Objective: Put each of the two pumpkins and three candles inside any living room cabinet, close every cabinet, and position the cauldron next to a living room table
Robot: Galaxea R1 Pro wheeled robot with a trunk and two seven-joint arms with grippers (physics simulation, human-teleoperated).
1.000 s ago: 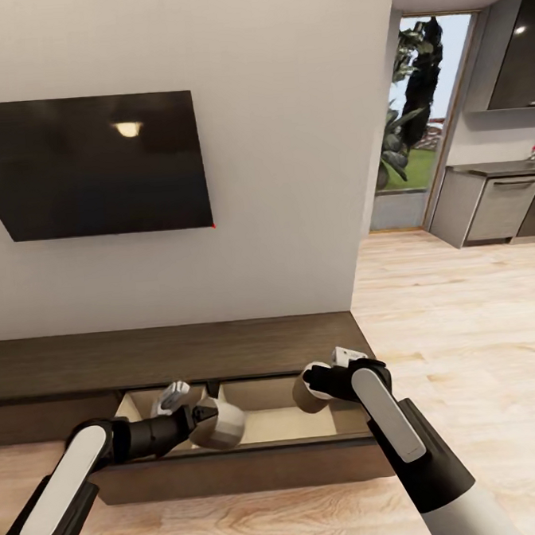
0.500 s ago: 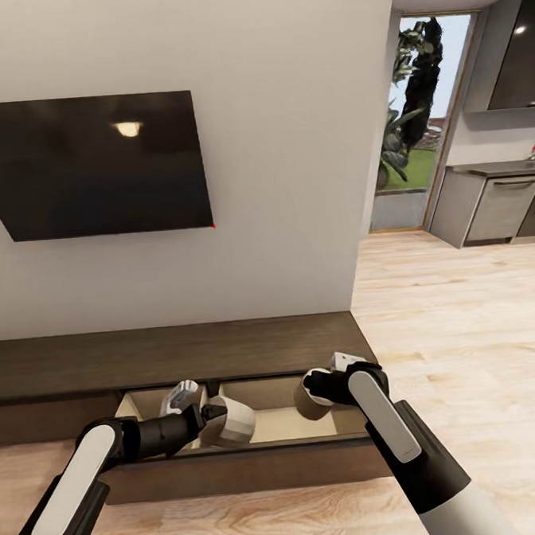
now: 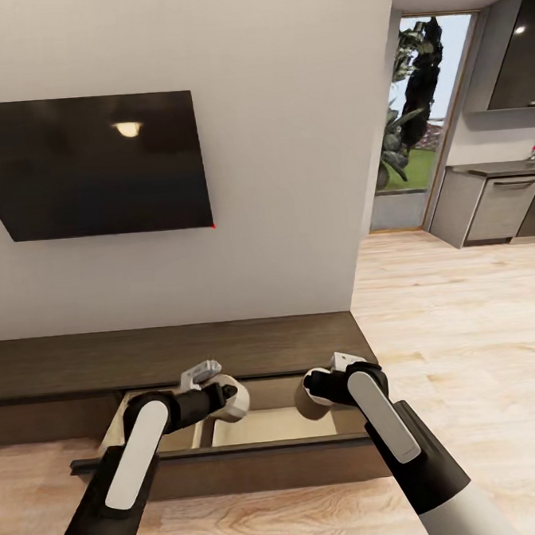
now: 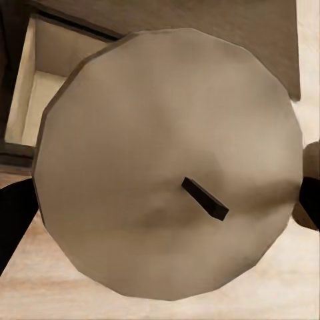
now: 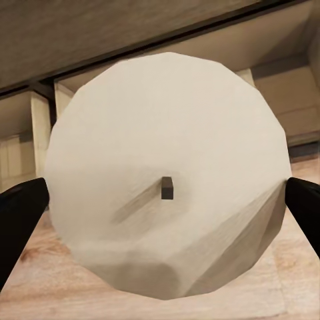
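At the upper left of the head view a black TV (image 3: 93,164) hung on the pale grey wall, and below it the long dark cabinet (image 3: 170,354) ran across the lower left, its drawers (image 3: 271,427) pulled out to show pale wood inside.

Low in the frame, left of centre, the left gripper (image 3: 223,394) was held over the open drawers, clamped on a pale candle (image 3: 233,397). In the left wrist view that candle's (image 4: 170,163) round top, with its short dark wick, sat between the two dark fingers (image 4: 13,213) at either edge, the drawer interior behind it.

Just right of centre, the right gripper (image 3: 312,390) was closed on a second candle (image 3: 307,399), tan-brown, above the right-hand drawer. The right wrist view had this candle (image 5: 167,177) pinched between the black fingertips (image 5: 20,207), with drawer compartments beyond.

At the far right, light plank floor (image 3: 462,318) led to a doorway with greenery outside and grey kitchen units (image 3: 494,204).
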